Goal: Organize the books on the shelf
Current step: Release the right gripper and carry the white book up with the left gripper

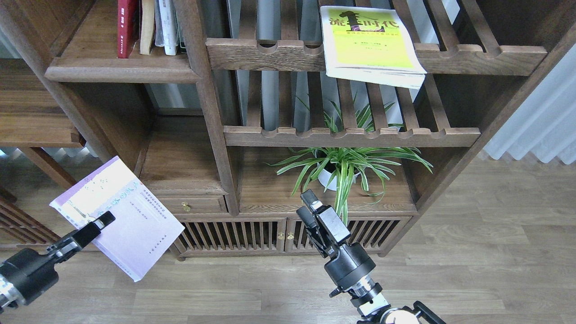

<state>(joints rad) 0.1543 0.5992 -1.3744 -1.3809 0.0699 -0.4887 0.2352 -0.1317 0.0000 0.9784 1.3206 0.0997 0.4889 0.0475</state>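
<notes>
A pale lavender-white book (130, 220) hangs tilted at the lower left, in front of the bookcase. My left gripper (104, 221) is shut on its left edge. A yellow-green book (370, 45) with large black characters lies flat on the upper slatted rack, its corner overhanging the front rail. The shelf (121, 71), a solid dark board at the upper left, carries a red book (126, 27) standing upright beside cream and white ones. My right gripper (305, 208) is low in the middle, in front of the cabinet, open and holding nothing.
A potted spider plant (343, 164) stands on the lower board right of centre, just beyond my right gripper. Two slatted racks (351, 136) with notched rails fill the bookcase's middle. Below are a small drawer (189, 206) and slatted cabinet doors (243, 234). Wooden floor spreads in front.
</notes>
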